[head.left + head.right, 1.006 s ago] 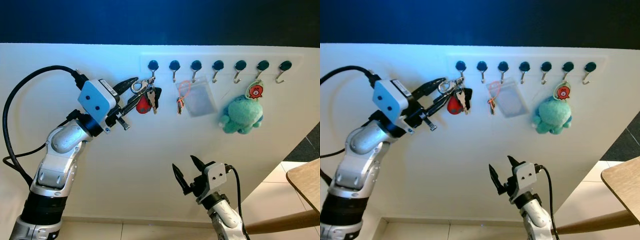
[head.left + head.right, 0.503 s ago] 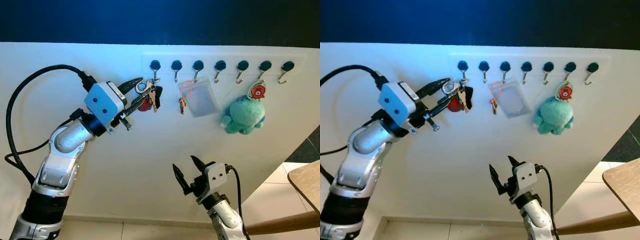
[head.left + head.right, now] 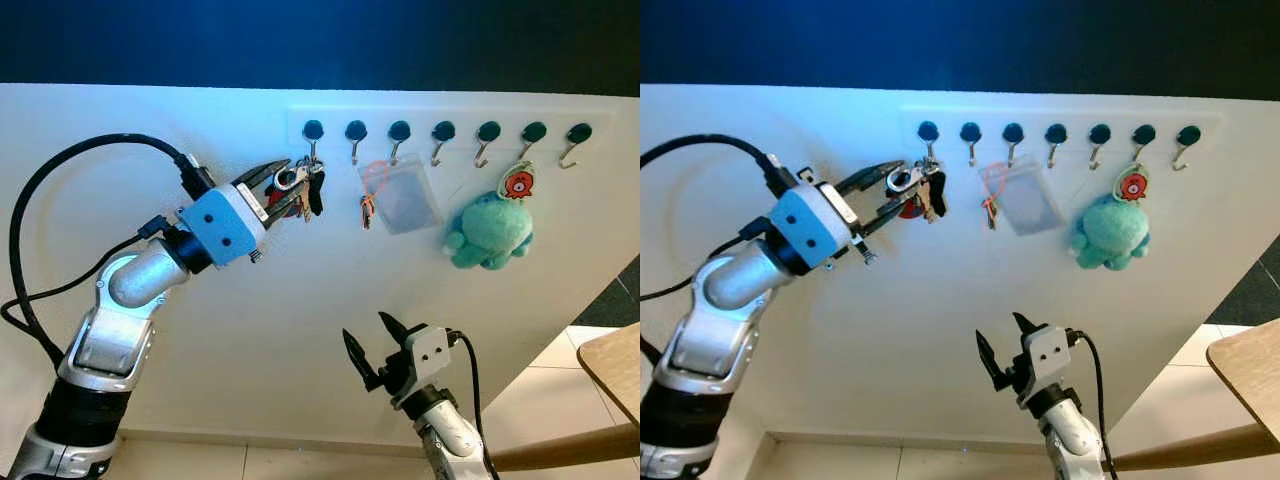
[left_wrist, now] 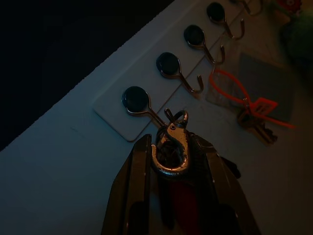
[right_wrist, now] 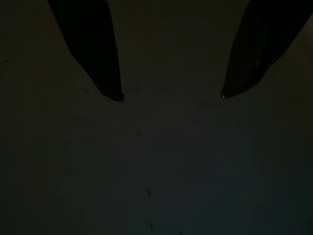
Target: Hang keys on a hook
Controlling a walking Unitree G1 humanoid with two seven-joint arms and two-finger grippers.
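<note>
My left gripper [image 3: 289, 182] is raised against the white wall, shut on a bunch of keys [image 3: 306, 190] with a red fob and a silver carabiner clip [image 4: 170, 147]. The clip is pinched between the two black fingers [image 4: 141, 169]. Its small top ring sits right at the tip of the leftmost hook [image 4: 146, 110], just below that hook's dark round cap [image 3: 313, 129]. I cannot tell whether the ring is over the hook. My right gripper [image 3: 366, 330] hangs low in front of the wall, open and holding nothing.
A rail of several dark-capped hooks [image 3: 444, 131] runs to the right. An orange loop with a key [image 3: 368, 190] and a clear badge sleeve [image 3: 404, 200] hang beside the keys. Farther right hangs a teal plush [image 3: 489, 232]. A wooden table corner [image 3: 612, 364] juts in at lower right.
My left gripper has sunk slightly and moved right with the keys, bringing the clip up to the leftmost hook. Its wrist has rolled. The right arm has stayed put.
</note>
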